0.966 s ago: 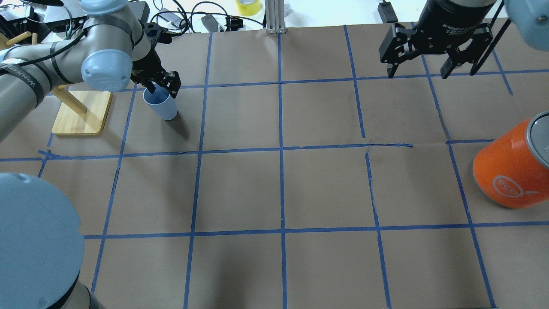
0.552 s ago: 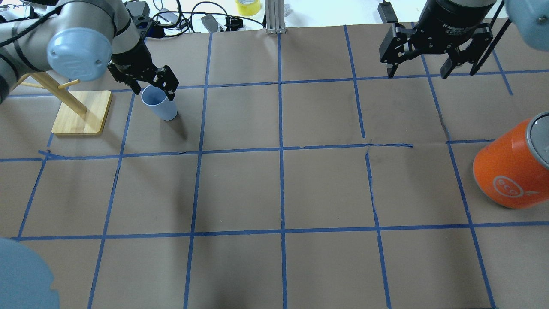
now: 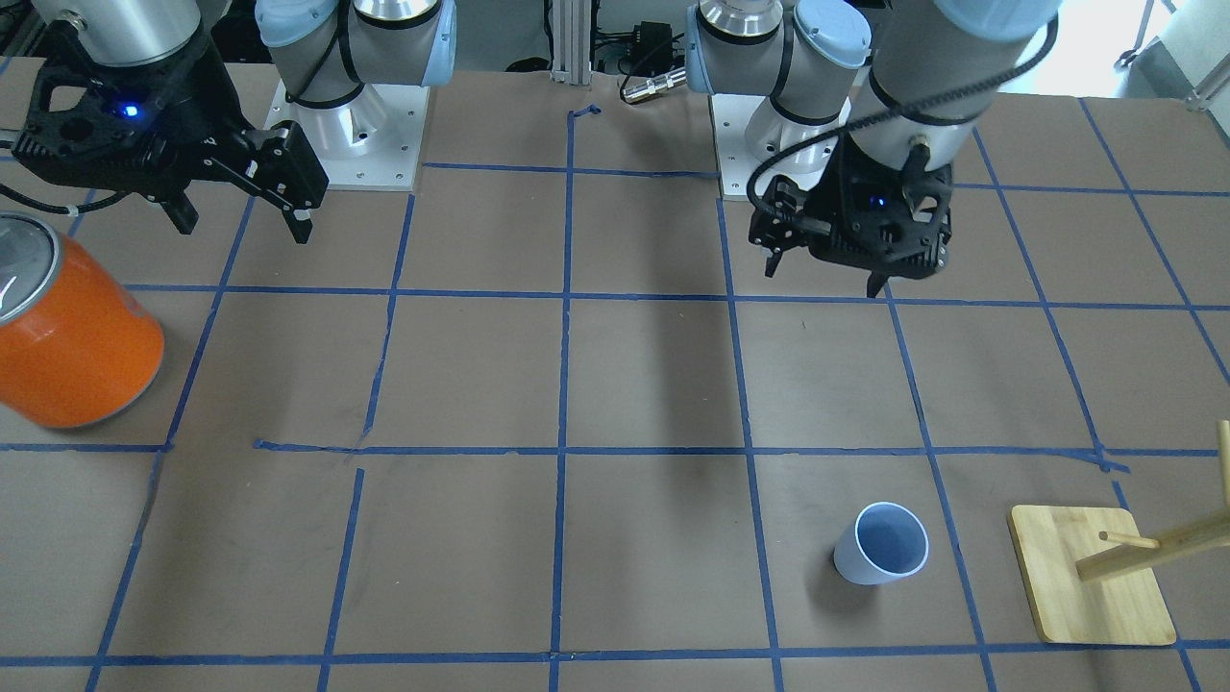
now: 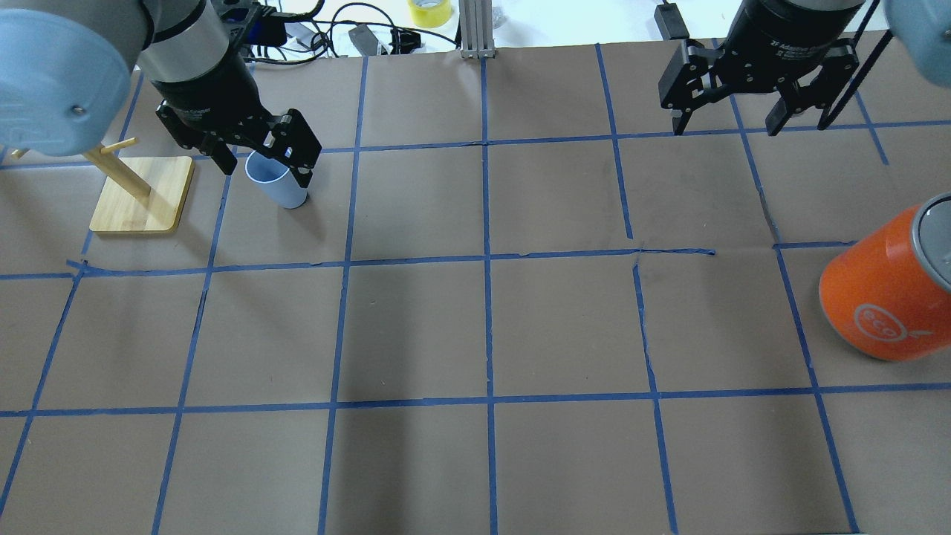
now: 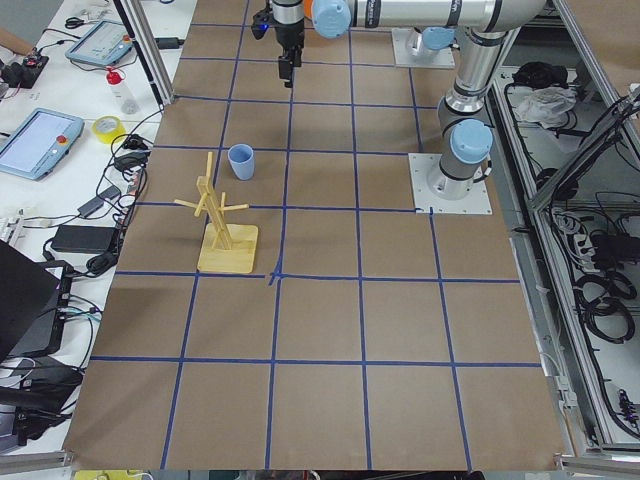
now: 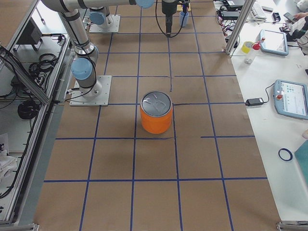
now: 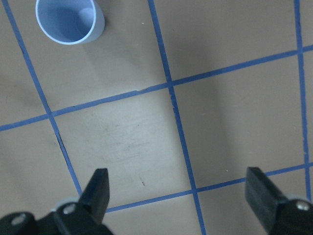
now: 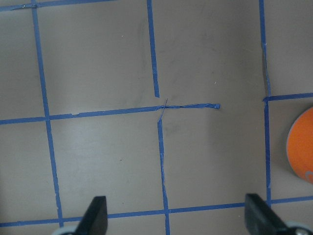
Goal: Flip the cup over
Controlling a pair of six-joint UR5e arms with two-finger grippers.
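Observation:
The cup [image 4: 284, 190] is a small pale blue tumbler. It stands upright, mouth up, on the brown table at the far left, and also shows in the front view [image 3: 882, 556] and the left wrist view [image 7: 71, 20]. My left gripper [image 4: 262, 167] is open and empty. It hangs high above the table, clear of the cup, as the front view [image 3: 824, 279] and its own wrist view [image 7: 178, 191] show. My right gripper [image 4: 724, 128] is open and empty at the far right, and also shows in the front view [image 3: 242, 229] and the right wrist view [image 8: 176, 213].
A large orange can [image 4: 884, 290] with a silver top stands at the right edge. A wooden peg stand [image 4: 141, 195] on a square base sits just left of the cup. Blue tape lines grid the table. Cables and a tape roll [image 4: 429, 11] lie beyond the far edge.
My left gripper was down at the cup's rim; it has lifted up and away, open. The cup stays upright in the same spot. The right arm has not moved.

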